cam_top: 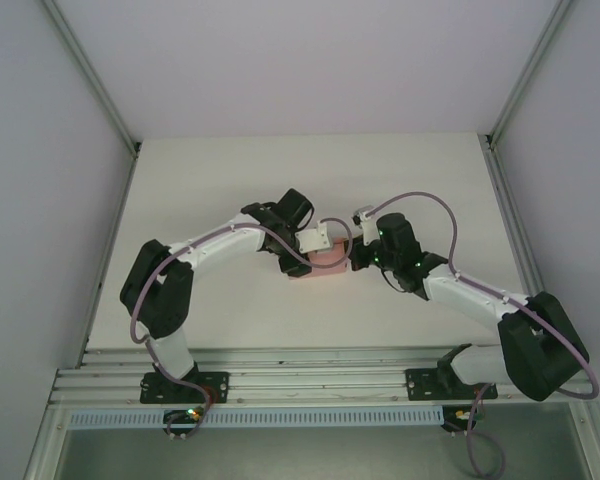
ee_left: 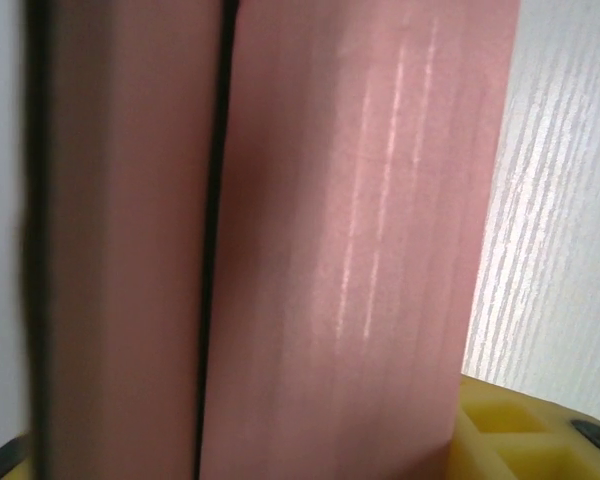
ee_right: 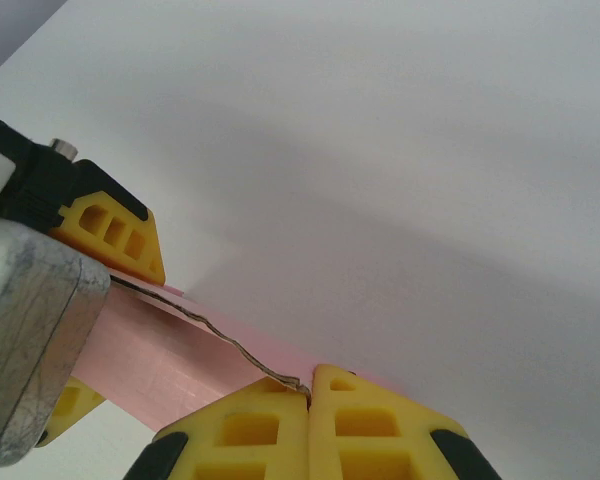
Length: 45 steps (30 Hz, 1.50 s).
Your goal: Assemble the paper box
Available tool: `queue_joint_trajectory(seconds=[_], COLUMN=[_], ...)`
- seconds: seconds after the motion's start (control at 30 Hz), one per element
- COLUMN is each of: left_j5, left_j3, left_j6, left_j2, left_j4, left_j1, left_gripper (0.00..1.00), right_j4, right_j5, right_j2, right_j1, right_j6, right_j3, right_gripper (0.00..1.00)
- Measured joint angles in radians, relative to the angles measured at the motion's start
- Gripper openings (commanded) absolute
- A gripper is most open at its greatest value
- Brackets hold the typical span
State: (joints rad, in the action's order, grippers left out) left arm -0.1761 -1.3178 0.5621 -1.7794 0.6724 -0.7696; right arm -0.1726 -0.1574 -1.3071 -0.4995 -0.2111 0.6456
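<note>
Mid-table, the left gripper straddles the pink paper box, fingers half-spread, grip unclear; the right gripper, fingers closed together, touches its flap edge

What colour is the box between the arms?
The paper box is pink, clearest from the left wrist.

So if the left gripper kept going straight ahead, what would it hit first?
The pink paper box: it fills the space between the fingers of the left gripper, likely touching. Just beyond it, the right gripper pinches the box's other edge.
</note>
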Motion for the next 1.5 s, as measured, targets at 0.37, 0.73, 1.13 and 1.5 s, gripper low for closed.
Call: queue_joint_trajectory(seconds=[0.37, 0.73, 1.13, 1.5], left_j5=[0.006, 0.012, 0.010, 0.001], left_j3=[0.000, 0.000, 0.000, 0.000], left_j6=[-0.021, -0.035, -0.035, -0.035], left_j2=[0.000, 0.000, 0.000, 0.000], left_j4=[-0.010, -0.021, -0.034, -0.068], left_j1=[0.006, 0.005, -0.005, -0.010], left_gripper=[0.50, 0.49, 0.49, 0.49], right_j4=[-0.119, -0.198, 0.050, 0.069], right_j5=[0.227, 0.302, 0.255, 0.038], right_j2=[-0.015, -0.066, -0.020, -0.028], right_j1=[-0.098, -0.121, -0.093, 0.032], right_j6=[-0.001, -0.106, -0.163, -0.320], right_j3=[-0.046, -0.041, 0.046, 0.062], right_gripper=[0.00, 0.00, 0.00, 0.00])
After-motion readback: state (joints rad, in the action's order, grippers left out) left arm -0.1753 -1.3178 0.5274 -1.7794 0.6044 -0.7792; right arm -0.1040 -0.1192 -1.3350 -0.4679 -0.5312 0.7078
